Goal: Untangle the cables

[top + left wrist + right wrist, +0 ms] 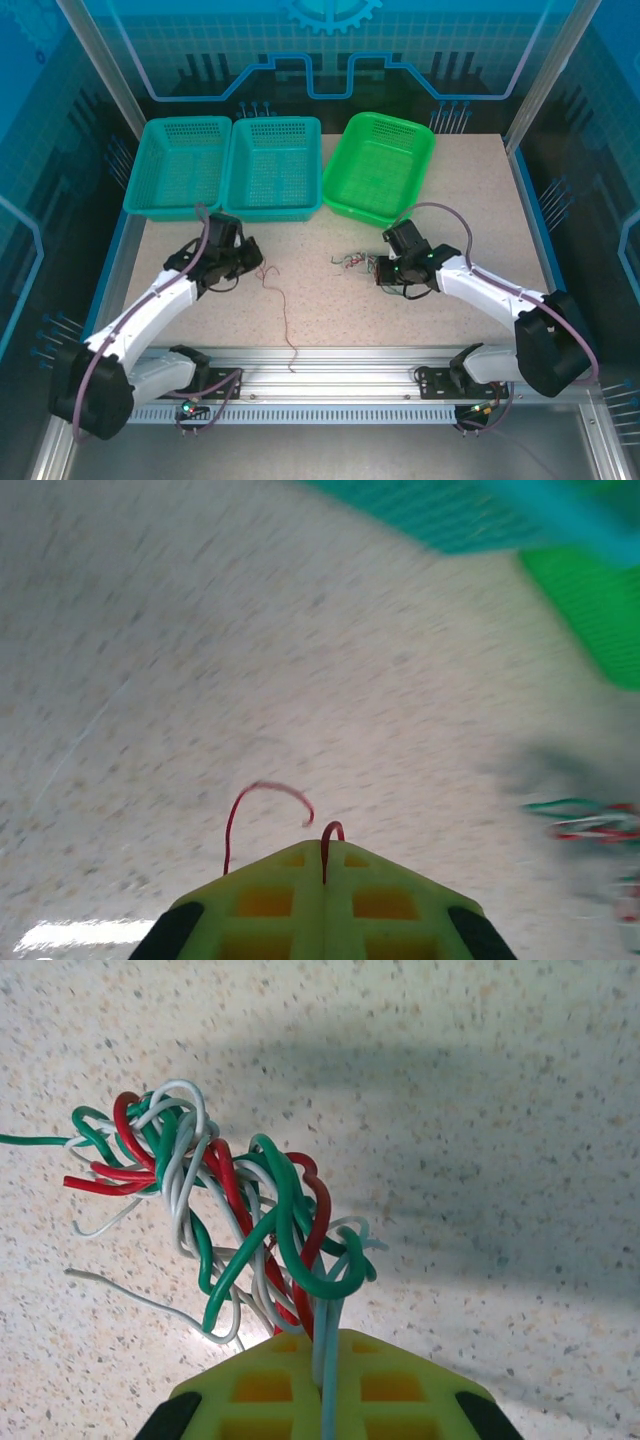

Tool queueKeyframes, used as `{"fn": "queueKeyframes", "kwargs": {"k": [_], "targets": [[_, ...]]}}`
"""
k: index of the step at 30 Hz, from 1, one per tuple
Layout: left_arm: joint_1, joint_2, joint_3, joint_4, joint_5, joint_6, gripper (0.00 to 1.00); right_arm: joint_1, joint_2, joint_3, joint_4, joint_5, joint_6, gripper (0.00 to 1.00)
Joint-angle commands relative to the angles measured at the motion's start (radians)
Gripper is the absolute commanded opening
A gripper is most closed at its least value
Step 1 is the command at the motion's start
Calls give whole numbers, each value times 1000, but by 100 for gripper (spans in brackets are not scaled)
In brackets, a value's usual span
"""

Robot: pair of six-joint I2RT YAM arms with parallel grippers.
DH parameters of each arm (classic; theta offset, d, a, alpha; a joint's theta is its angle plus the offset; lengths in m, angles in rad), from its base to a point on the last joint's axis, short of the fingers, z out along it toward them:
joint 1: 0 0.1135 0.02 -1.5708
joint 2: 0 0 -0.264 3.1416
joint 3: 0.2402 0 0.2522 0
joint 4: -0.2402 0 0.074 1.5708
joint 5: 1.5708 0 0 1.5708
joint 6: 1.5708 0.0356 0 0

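Cable tangle (230, 1220), red, green and white strands knotted in loose clump, on table (450, 200) near centre, at 9 o'clock of R gripper (325, 1345), jaws closed on its strands, single red cable (265, 784) trailing twd 6 o'clock in top view, end pinched in closed L gripper (325, 865)

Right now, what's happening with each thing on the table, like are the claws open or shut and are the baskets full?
Left claw: shut on the red cable.
Right claw: shut on the cable tangle.
Red cable: one loose strand, apart from the tangle.
Cable tangle: knotted, red, white and green together.
Left teal basket: empty.
Right teal basket: empty.
Green basket: empty.
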Motion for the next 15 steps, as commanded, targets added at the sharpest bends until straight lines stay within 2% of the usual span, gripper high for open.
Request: {"fn": "queueKeyframes", "kwargs": {"k": [1,4,7,15], "targets": [[-4,-65,142,-59,38,56,0,15,8,-25,11,-24,29,1],[-4,-59,288,-121,-9,99,0,24,17,-27,13,-29,33,1],[12,-12,453,-187,-114,162,0,33,16,-22,9,-31,31,1],[299,212,817,-137,-153,236,0,51,-13,-24,1,-32,44,1]]}}
